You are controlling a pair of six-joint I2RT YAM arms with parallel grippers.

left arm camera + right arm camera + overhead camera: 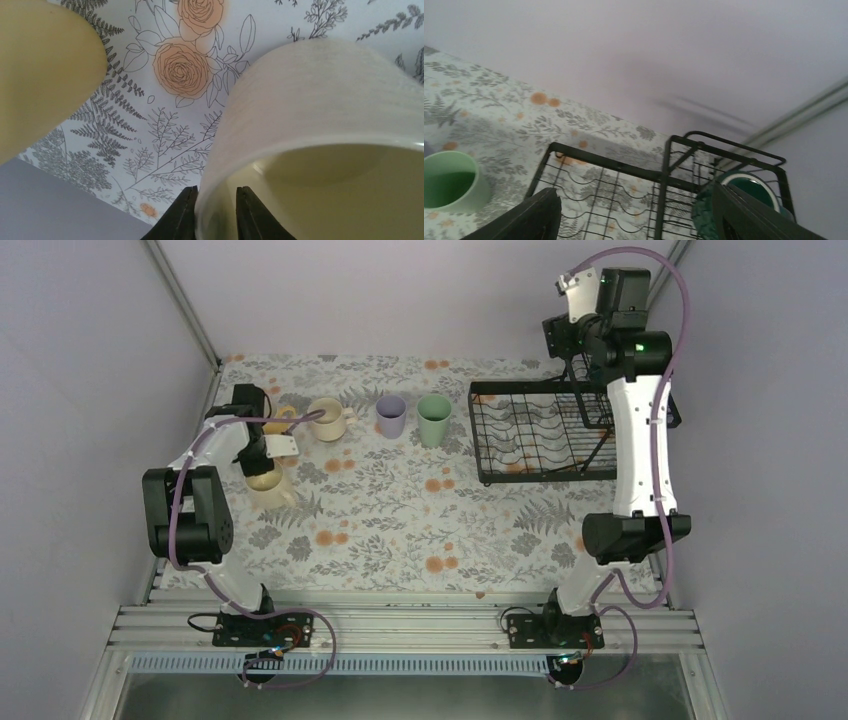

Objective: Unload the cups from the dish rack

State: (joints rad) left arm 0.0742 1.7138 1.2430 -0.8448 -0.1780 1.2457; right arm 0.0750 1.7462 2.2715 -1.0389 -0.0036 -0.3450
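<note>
A cream mug [270,488] stands on the floral cloth at the left. My left gripper [262,462] straddles its rim [310,100]. One finger touches the outer wall and the other stands inside with a sliver of gap, so the gripper [216,210] is slightly open. A yellow mug [40,65] is close beside it. Another cream mug [330,420], a lavender tumbler [391,417] and a mint tumbler [434,420] stand in a row. My right gripper [565,340] hangs wide open above the black dish rack [530,430]. A dark green mug [744,187] sits in the rack's raised basket, beside the right finger.
The rack's plate tray [624,170] holds nothing that I can see. The mint tumbler [449,180] stands just left of the rack. Grey walls close in the table at the back and both sides.
</note>
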